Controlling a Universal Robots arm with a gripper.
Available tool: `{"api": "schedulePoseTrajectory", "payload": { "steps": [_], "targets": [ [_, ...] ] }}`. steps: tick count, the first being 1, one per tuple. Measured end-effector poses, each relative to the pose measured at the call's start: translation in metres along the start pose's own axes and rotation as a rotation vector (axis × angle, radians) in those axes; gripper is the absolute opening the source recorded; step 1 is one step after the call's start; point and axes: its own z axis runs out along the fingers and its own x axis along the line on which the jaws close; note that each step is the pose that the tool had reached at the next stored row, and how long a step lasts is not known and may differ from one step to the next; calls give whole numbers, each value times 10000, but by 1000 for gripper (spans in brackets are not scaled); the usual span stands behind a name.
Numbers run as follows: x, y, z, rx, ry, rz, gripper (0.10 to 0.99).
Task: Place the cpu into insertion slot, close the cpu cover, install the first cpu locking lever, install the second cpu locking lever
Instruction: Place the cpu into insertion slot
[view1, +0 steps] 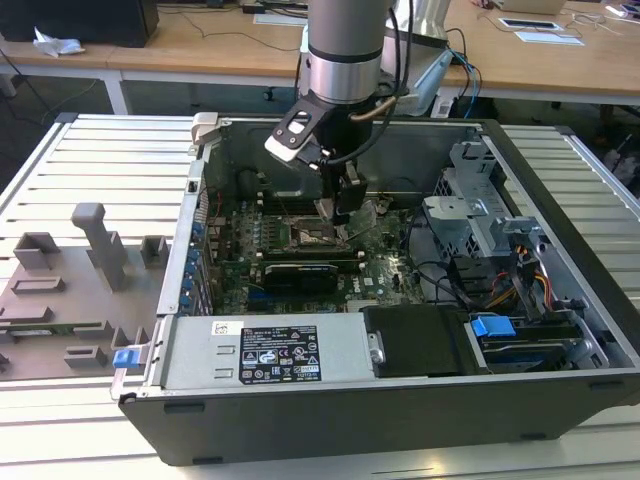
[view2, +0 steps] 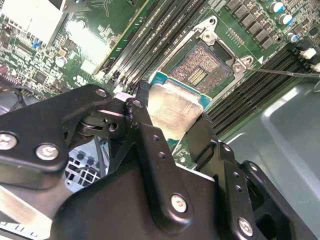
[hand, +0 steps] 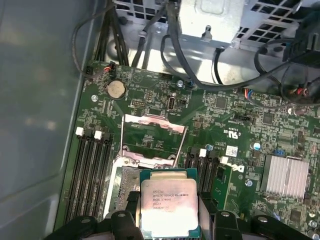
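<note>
My gripper (hand: 169, 207) is shut on the cpu (hand: 169, 200), a flat square chip with a dull silver top, clamped by its edges between two black fingers (hand: 131, 202). In the second wrist view the cpu (view2: 175, 107) hangs tilted beside and above the insertion slot (view2: 200, 67), whose contact field lies bare inside a thin metal rim. The cpu cover (hand: 155, 121), a silver frame with a square cut-out, is swung open away from the slot. In the exterior view the gripper (view1: 345, 222) hovers low inside the open computer case, just over the insertion slot (view1: 316, 236).
Long black memory slots (view2: 150, 35) flank the socket on both sides. A thin lever wire (view2: 285, 72) sticks out beside it. A finned heatsink (hand: 285, 175), black cables (hand: 200, 75), the power supply (view1: 280, 355), a drive cage (view1: 480, 215) and the case walls (view1: 560, 250) crowd the board.
</note>
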Motion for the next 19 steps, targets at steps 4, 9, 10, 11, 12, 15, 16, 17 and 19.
{"api": "schedulePoseTrajectory", "payload": {
  "steps": [4, 9, 10, 11, 12, 15, 16, 17, 19],
  "targets": [
    [0, 0, 1, 5, -33, 436, 545],
    [0, 0, 2, 10, -61, 841, 545],
    [0, 0, 2, 12, -65, 902, 545],
    [0, 0, 2, 13, -73, 1014, 545],
    [0, 0, 3, 14, -79, 1105, 545],
    [0, 0, 3, 18, -103, 1416, 545],
    [0, 0, 3, 18, -108, 1476, 545],
    [0, 0, 4, 20, -118, 1608, 545],
    [0, 0, 4, 24, -138, 1880, 545]
  ]
}}
